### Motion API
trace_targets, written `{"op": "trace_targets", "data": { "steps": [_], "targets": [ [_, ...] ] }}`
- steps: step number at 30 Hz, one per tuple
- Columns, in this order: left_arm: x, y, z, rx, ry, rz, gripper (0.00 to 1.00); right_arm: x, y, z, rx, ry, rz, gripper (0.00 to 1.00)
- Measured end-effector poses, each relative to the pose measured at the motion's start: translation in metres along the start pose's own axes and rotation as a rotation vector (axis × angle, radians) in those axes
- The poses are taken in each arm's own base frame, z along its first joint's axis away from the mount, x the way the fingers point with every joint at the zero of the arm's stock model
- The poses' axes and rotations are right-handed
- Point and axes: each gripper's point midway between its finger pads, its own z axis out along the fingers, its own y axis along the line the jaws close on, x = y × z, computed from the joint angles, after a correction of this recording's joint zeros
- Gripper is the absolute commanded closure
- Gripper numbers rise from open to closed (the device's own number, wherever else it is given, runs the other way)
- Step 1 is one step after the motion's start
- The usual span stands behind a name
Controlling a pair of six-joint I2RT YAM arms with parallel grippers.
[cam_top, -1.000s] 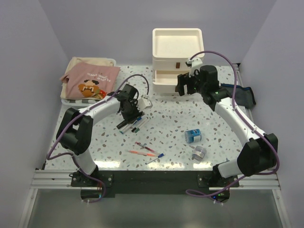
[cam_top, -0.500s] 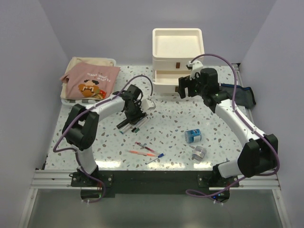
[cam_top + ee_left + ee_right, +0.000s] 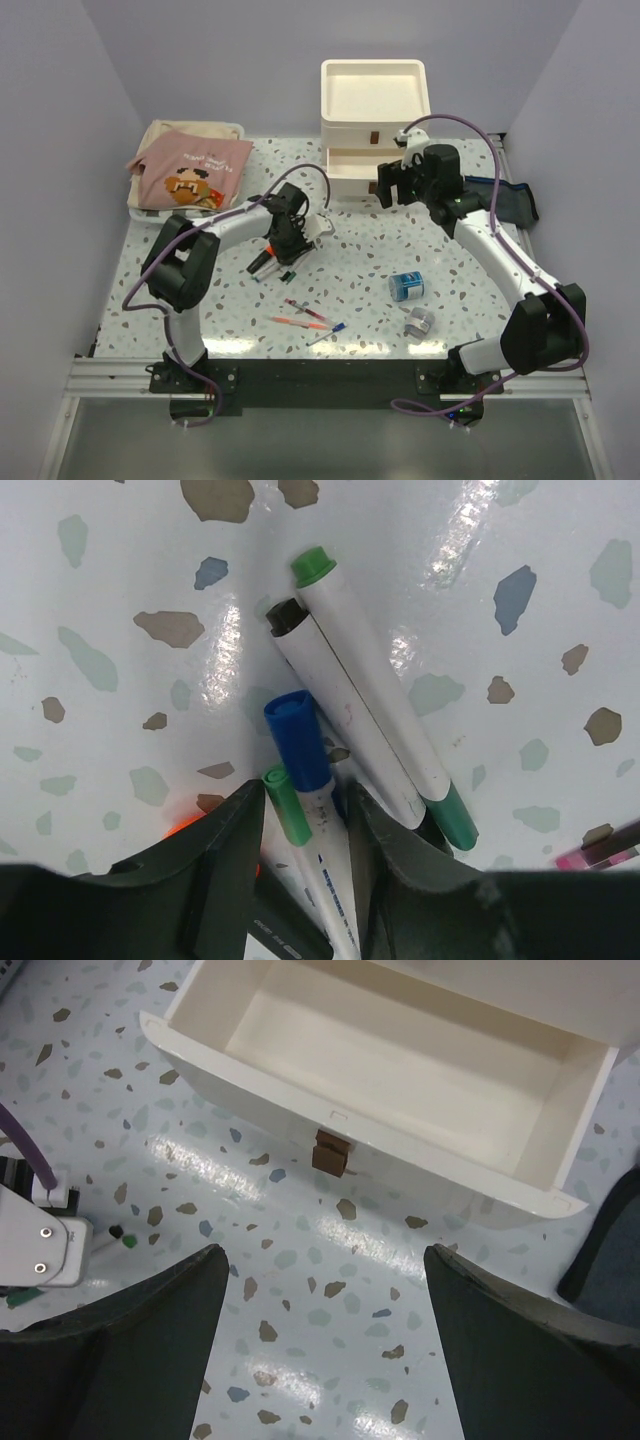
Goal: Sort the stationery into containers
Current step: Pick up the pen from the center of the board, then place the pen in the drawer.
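At far left, a pink cloth (image 3: 192, 170) with a pixel figure is seen lying on a pale tray (image 3: 150, 133) at the back of the speckled worktop (image 3: 350, 270). Just to its right, the left end effector (image 3: 305, 800) is lowered onto a bunch of markers lying on the worktop. Its fingers (image 3: 225, 865) are set partly apart, astride the blue marker (image 3: 297, 730) and the pale-green highlighter (image 3: 285, 808). Both fingers appear to lie against them, though it cannot be told whether they are truly pinched. An orange marker (image 3: 182, 827) is glimpsed outside the left finger. The black marker (image 3: 325, 710) and the green marker (image 3: 375, 695) lie side by side, touching, just beyond the right finger.

Nearer the arm bases, thin pens (image 3: 300, 323) are scattered close together.

At the back centre stands the cream drawer unit (image 3: 345, 125), with its bottom drawer (image 3: 300, 1110) pulled out and its brown handle (image 3: 331, 1152) facing forward. The right end effector (image 3: 322, 1260) is held above the worktop just in front of that drawer, its fingers spread wide and nothing gripped.

Further right, the blue roll (image 3: 406, 287) and the grey roll (image 3: 420, 322) sit near each other on the worktop. The navy pouch (image 3: 515, 203) lies flat at the far right edge.
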Motion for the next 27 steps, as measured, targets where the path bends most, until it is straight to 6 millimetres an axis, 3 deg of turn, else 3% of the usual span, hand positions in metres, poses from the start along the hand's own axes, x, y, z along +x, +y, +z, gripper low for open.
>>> {"op": "trace_targets", "data": {
  "steps": [5,10,14,22,25,27],
  "targets": [
    [-0.002,0.0,0.0,-0.005,-0.001,-0.005,0.95,0.0,-0.001,0.0,0.002,0.0,0.001,0.17],
    [-0.012,0.001,-0.016,0.013,0.002,-0.003,0.99,0.0,-0.002,0.0,0.003,0.001,-0.001,0.17],
    [-0.06,0.014,-0.056,0.005,-0.098,0.013,0.98,-0.001,-0.004,0.0,0.007,-0.002,-0.001,0.17],
    [-0.181,0.054,-0.175,-0.123,-0.437,0.097,0.93,-0.003,-0.011,0.003,0.024,-0.007,-0.003,0.17],
    [-0.219,0.071,-0.198,-0.206,-0.556,0.146,0.91,-0.009,-0.02,0.003,0.046,-0.019,-0.001,0.17],
    [-0.234,0.076,-0.202,-0.242,-0.602,0.183,0.89,-0.014,-0.027,0.002,0.064,-0.032,-0.003,0.17]
  ]
}}
